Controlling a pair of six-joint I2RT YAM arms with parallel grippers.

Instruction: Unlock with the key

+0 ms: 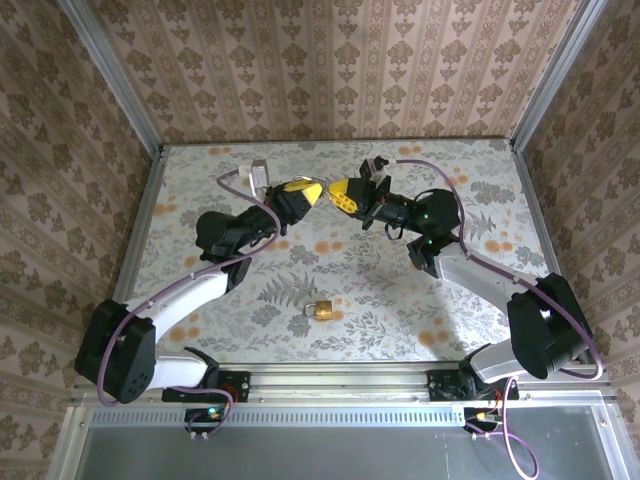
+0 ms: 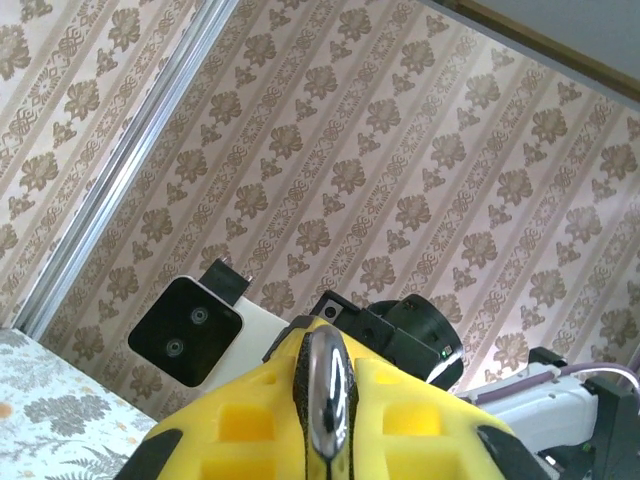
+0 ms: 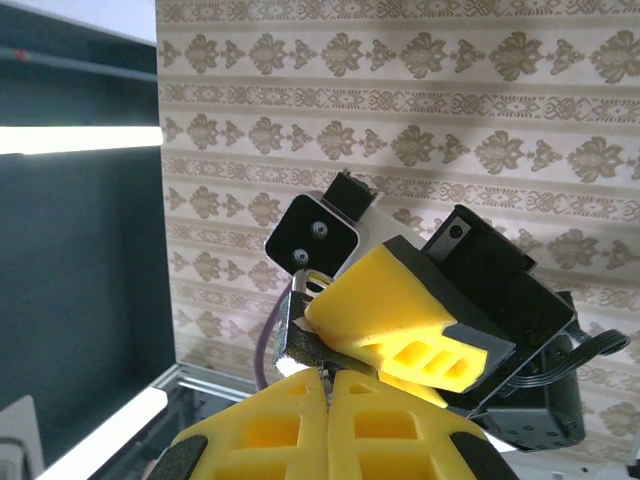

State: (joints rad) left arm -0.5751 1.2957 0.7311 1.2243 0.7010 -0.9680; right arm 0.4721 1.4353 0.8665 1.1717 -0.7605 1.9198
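Observation:
The brass padlock [image 1: 320, 310] lies on the flowered table [image 1: 420, 300], near the front middle. Both arms are raised above the back of the table, tips facing and almost touching. My left gripper [image 1: 314, 192] is shut on a silver padlock, whose shiny shackle stands edge-on between the yellow fingers [image 2: 250, 410]. From the right wrist, the silver padlock [image 3: 308, 277] pokes out past the left gripper's fingers [image 3: 395, 305]. My right gripper [image 3: 328, 378] is shut, its tips just under the left one's pads; I cannot tell whether it touches the silver padlock.
Patterned walls [image 1: 300, 70] close in the back and both sides, with metal rails [image 1: 140, 230] along the table edges. The right arm's wrist camera [image 2: 185, 330] sits just beyond the left fingertips. Purple cables [image 1: 230, 265] loop along both arms.

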